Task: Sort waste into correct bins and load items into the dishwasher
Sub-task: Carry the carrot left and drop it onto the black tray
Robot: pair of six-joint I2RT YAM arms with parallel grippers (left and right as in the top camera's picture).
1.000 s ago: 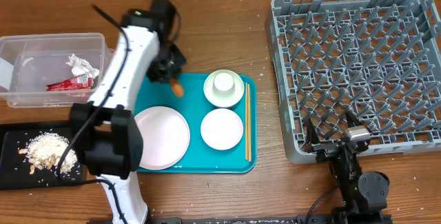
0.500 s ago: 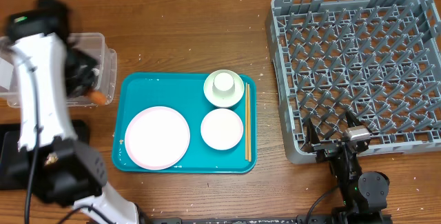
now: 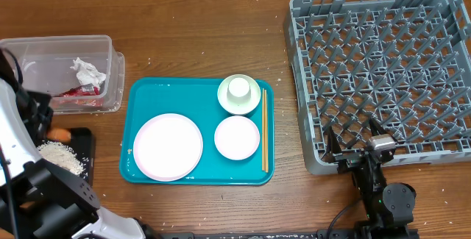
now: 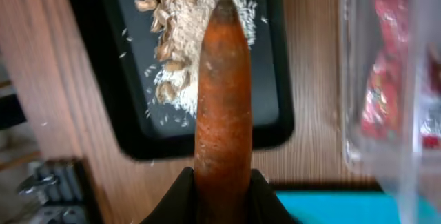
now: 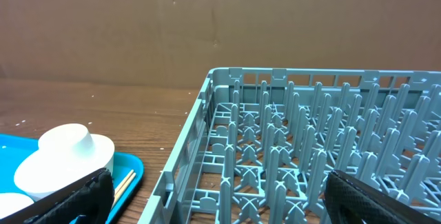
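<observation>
My left gripper (image 4: 222,186) is shut on the orange-brown carrot (image 4: 222,100) and holds it over the black tray (image 4: 117,79), above the rice scraps (image 4: 200,31). Overhead, the carrot (image 3: 57,134) is at the tray's (image 3: 86,145) far end, by the left gripper (image 3: 44,123). The clear tub (image 3: 44,48) holds the paper wad (image 3: 88,70) and red wrapper (image 3: 79,92). The plate (image 3: 168,146), a bowl (image 3: 237,137), a bowl with the cup (image 3: 239,90) in it and the chopsticks (image 3: 264,129) lie on the teal tray. My right gripper (image 3: 357,145) is open at the grey rack's (image 3: 390,62) front edge.
The teal tray (image 3: 140,95) sits at the table's middle. The rack (image 5: 310,148) fills the right wrist view, with the cup (image 5: 65,158) and chopsticks (image 5: 124,181) at its left. The right gripper (image 5: 220,207) holds nothing.
My left arm has swung left from the teal tray, past the clear tub, to the black tray, carrying the carrot. The right arm has not moved.
</observation>
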